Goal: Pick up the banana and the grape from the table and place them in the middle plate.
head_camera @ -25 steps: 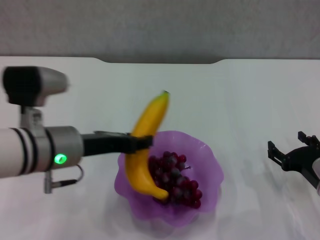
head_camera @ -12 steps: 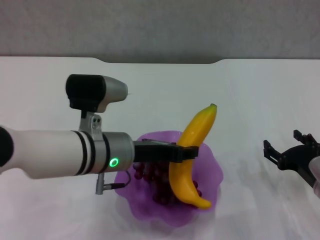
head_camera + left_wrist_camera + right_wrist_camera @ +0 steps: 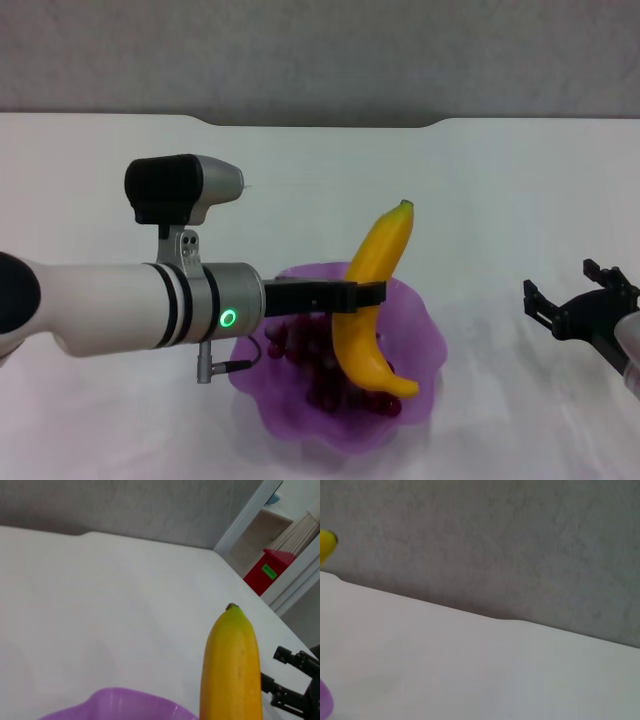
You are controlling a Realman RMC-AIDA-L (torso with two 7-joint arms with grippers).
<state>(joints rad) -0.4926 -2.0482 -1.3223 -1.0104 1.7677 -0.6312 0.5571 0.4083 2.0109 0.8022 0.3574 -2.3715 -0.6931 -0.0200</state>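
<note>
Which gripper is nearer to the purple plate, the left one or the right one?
Left. The left gripper holds the banana directly over the purple plate, which has grapes in it. The right gripper is open, off to the plate's right side above the table.

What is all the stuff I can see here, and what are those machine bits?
banana: one, yellow, held over the plate, stem up.
grape: one dark red bunch, in the plate.
middle plate: one, purple, near edge of the table.
table: one, white.
red box: one, beyond the table's side.
left gripper: black jaws shut on the banana.
right gripper: black, open, parked at the right.
</note>
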